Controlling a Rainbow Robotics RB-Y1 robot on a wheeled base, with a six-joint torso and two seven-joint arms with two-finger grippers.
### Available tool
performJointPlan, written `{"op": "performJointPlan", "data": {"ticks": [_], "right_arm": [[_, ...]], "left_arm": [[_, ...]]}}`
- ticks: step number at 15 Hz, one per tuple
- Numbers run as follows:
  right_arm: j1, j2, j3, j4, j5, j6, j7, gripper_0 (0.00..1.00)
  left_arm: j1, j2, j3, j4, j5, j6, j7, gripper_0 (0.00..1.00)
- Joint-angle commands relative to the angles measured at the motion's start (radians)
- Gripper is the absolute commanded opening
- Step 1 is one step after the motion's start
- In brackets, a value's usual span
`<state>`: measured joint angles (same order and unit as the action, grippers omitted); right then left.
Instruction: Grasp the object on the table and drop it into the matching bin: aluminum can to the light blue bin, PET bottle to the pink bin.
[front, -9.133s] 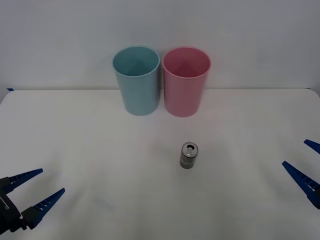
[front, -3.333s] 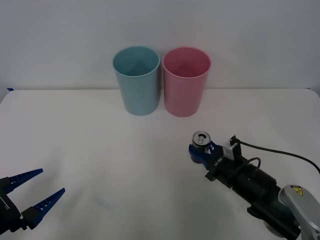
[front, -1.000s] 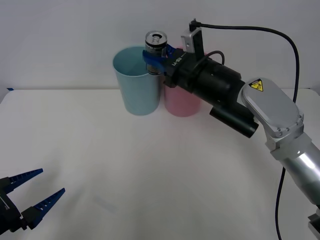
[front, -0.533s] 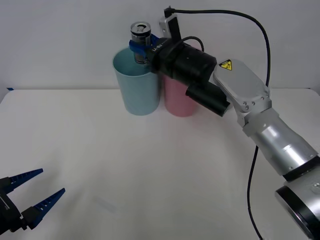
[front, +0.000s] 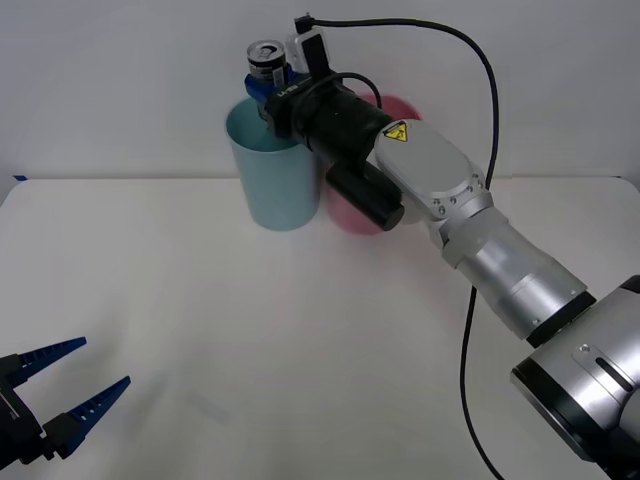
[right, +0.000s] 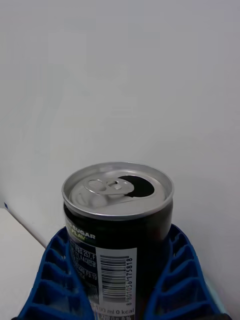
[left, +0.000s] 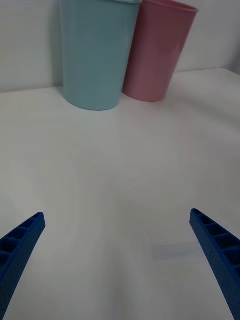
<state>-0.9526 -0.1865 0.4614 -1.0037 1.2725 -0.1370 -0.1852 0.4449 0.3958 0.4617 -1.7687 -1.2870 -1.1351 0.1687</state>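
Aluminum can (front: 264, 57) upright in clenched right tool (front: 272, 88), arm outstretched above light blue bin (front: 277, 178).

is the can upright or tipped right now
Upright. The can sits top up between the right gripper's blue fingers, its pull-tab lid level, held above the light blue bin.

The small silver-topped black metal can (right: 118, 227) is showing "SUGAR", a barcode numbered 8 801056 175818, and "0 kcal". The right arm's white casing is bearing a yellow warning triangle (front: 397, 132).
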Motion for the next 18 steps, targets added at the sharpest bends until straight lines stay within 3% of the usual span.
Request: {"op": "performJointPlan", "data": {"ticks": [1,2,3,8,12,18], "right_arm": [[0.0,0.002,0.002,0.0,0.001,0.008,0.003,0.41],[0.0,0.002,0.002,0.0,-0.001,0.008,0.004,0.96],[0.0,0.002,0.002,0.0,-0.001,0.008,0.006,1.0],[0.003,-0.004,-0.001,-0.006,-0.004,0.01,0.02,1.0],[0.081,-0.045,0.002,-0.125,-0.001,0.005,0.024,1.0],[0.235,-0.194,0.057,-0.388,-0.042,-0.015,0.02,1.0]], "left_arm": [[0.0,0.0,0.0,0.0,0.0,0.0,0.0,1.0],[0.0,0.0,0.0,0.0,0.0,0.0,0.0,1.0],[0.0,0.0,0.0,0.0,0.0,0.0,0.0,1.0],[0.0,0.0,0.0,0.0,0.0,0.0,0.0,1.0],[0.0,0.0,0.0,0.0,0.0,0.0,0.0,1.0],[0.0,0.0,0.0,0.0,0.0,0.0,0.0,1.0]]}}
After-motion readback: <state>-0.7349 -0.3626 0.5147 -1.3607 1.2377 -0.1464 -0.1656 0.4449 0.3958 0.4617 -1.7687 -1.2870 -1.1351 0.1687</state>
